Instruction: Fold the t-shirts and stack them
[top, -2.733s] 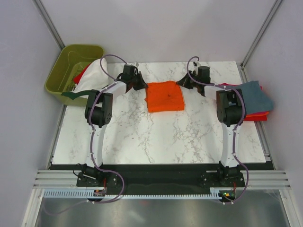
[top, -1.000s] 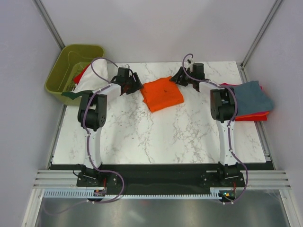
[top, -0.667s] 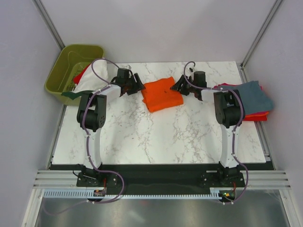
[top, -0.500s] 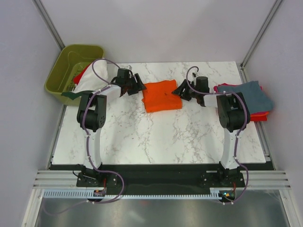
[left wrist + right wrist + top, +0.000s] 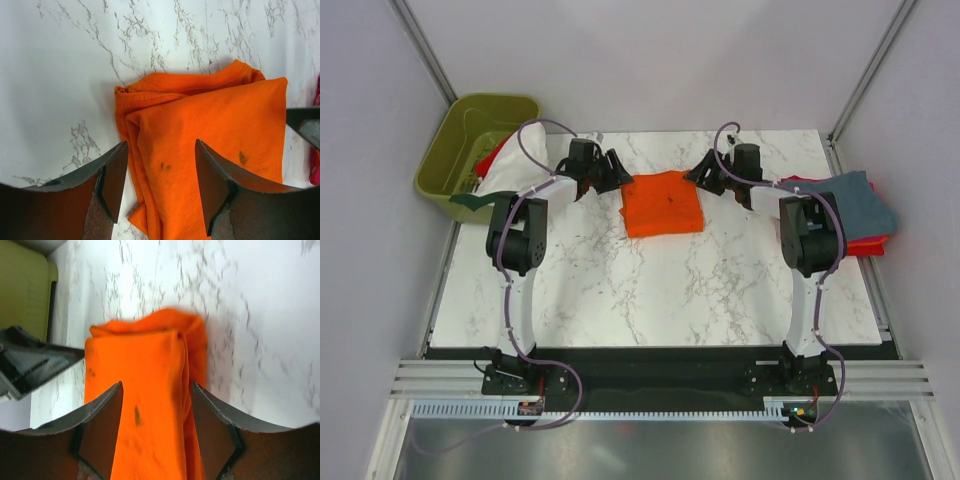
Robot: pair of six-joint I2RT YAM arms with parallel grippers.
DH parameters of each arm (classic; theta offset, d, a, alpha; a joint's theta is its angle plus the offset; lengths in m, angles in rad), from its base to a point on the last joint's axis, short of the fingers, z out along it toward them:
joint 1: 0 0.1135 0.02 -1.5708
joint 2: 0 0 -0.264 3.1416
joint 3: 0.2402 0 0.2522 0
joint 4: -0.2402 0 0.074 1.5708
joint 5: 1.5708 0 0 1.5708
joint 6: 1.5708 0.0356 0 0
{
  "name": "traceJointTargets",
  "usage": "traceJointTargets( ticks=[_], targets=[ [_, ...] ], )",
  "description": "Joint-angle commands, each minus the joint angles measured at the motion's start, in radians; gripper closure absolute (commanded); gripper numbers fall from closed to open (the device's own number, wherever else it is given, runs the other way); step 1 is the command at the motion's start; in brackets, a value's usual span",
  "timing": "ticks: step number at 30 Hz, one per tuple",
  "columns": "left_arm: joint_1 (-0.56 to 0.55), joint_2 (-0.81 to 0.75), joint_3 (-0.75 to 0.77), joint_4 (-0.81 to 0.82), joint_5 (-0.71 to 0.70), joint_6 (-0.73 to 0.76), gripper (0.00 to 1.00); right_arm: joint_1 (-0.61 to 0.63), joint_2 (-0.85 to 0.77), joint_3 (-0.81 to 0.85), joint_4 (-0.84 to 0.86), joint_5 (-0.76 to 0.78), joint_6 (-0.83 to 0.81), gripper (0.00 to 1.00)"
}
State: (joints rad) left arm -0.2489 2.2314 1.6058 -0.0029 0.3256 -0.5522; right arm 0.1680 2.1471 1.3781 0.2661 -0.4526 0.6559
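The folded bright orange cloth t-shirt is lying flat on the white marble-patterned table, toward its far side and between the two arms. The left gripper is reaching in at the shirt's left edge. In its wrist view the left gripper is standing spread wide, its dark fingers framing the layered fold of the shirt. Whether the fingers are touching the cloth cannot be told. The right gripper is sitting at the shirt's far right corner. In its own view the right gripper is likewise spread apart, with the orange cloth showing between the fingers and nothing pinched. A few small dark specks are showing on the shirt's top face. At the table's right edge a slate blue-grey t-shirt is resting on a red t-shirt. At the far left, a white t-shirt with dark green trim is spilling out of the olive-green plastic bin.
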Motion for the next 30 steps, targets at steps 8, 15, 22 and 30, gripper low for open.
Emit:
traceJointTargets(
  ticks=[8,15,22,30],
  targets=[
    [0.0,0.065,0.111,-0.083,-0.009,0.035,0.39,-0.013,0.194,0.251,-0.142,0.005,-0.071,0.33],
    [-0.001,0.068,0.112,-0.114,-0.036,0.041,0.43,-0.013,0.223,0.265,-0.153,-0.006,-0.096,0.34],
    [-0.004,0.102,0.15,-0.12,-0.008,0.046,0.54,-0.01,0.214,0.246,-0.148,0.012,-0.11,0.35],
    [-0.007,0.194,0.302,-0.16,0.012,0.046,0.74,-0.012,0.125,0.127,-0.077,0.067,-0.095,0.34]
  ],
)
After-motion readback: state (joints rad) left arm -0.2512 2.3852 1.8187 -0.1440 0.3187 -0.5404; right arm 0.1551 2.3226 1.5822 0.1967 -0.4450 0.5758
